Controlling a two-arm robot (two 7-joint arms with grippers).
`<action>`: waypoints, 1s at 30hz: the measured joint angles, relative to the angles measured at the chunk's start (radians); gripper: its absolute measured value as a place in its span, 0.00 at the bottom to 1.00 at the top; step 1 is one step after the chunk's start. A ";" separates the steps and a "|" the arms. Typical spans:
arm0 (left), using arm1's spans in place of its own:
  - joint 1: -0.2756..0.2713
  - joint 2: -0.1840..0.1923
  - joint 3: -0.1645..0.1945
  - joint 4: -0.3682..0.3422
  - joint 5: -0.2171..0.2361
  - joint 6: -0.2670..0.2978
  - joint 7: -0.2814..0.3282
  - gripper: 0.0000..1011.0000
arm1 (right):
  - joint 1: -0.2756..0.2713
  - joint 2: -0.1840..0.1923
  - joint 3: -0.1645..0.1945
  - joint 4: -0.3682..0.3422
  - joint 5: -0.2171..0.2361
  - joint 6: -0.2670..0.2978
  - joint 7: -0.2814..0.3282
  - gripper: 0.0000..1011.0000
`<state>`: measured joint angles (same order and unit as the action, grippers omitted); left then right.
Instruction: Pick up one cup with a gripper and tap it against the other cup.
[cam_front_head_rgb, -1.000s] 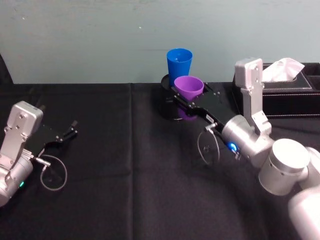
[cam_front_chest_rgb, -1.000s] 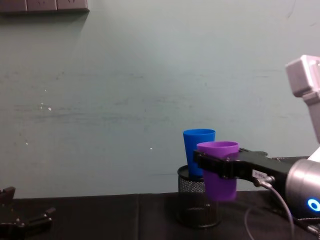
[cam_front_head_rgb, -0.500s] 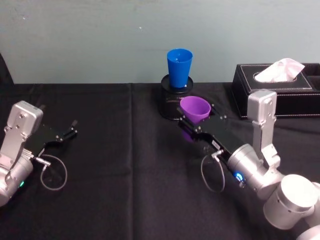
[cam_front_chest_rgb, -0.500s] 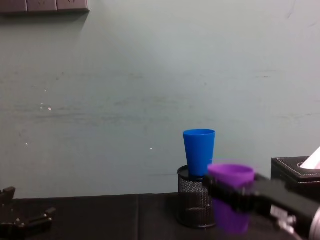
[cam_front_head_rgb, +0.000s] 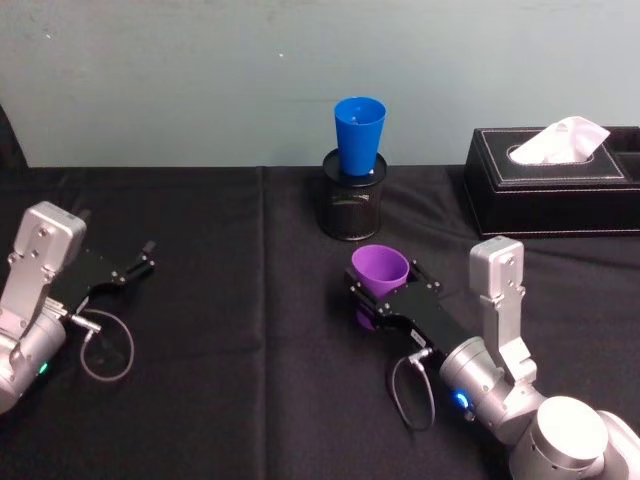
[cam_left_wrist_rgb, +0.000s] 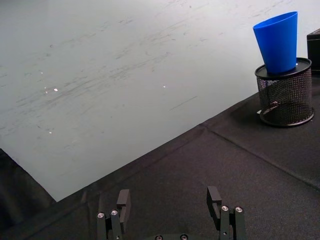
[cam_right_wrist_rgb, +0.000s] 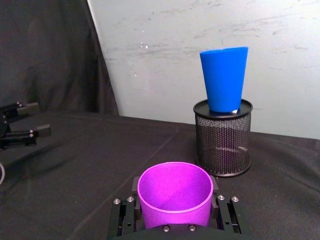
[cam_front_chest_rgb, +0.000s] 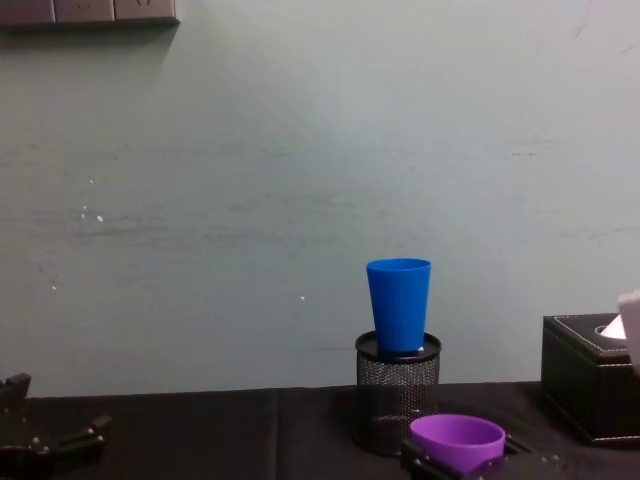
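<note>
The purple cup (cam_front_head_rgb: 380, 271) stands upright between the jaws of my right gripper (cam_front_head_rgb: 381, 297), which is shut on it low over the black cloth, well in front of the blue cup. In the right wrist view the purple cup (cam_right_wrist_rgb: 175, 194) opens upward. The blue cup (cam_front_head_rgb: 359, 135) sits upright on top of a black mesh pen holder (cam_front_head_rgb: 352, 208) at the back centre. From the side, the blue cup (cam_front_chest_rgb: 399, 305) rises clear above the purple cup (cam_front_chest_rgb: 457, 440), with a gap between them. My left gripper (cam_front_head_rgb: 135, 268) is held open above the cloth at the far left.
A black tissue box (cam_front_head_rgb: 555, 180) stands at the back right, beside the pen holder (cam_front_chest_rgb: 395, 395). A loose cable loop (cam_front_head_rgb: 105, 350) lies by the left arm. A pale blue-green wall closes off the table's far edge.
My right gripper has drawn the purple cup back from beside the blue cup toward me and lowered it. The blue cup and the left arm have not moved.
</note>
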<state>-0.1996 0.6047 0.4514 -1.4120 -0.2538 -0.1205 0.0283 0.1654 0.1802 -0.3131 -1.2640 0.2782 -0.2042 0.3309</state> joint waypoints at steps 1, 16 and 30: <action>0.000 0.000 0.000 0.000 0.000 0.000 0.000 0.99 | 0.001 -0.003 0.000 0.009 -0.004 -0.004 0.000 0.73; 0.000 0.000 0.000 0.000 0.000 0.000 0.000 0.99 | -0.004 -0.003 0.011 -0.013 -0.008 0.025 0.013 0.99; 0.000 0.000 0.000 0.000 0.000 0.000 0.000 0.99 | -0.049 0.042 0.068 -0.216 -0.055 0.092 -0.088 0.99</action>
<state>-0.1995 0.6047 0.4514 -1.4119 -0.2539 -0.1206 0.0283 0.1164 0.2218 -0.2450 -1.4801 0.2232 -0.1124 0.2430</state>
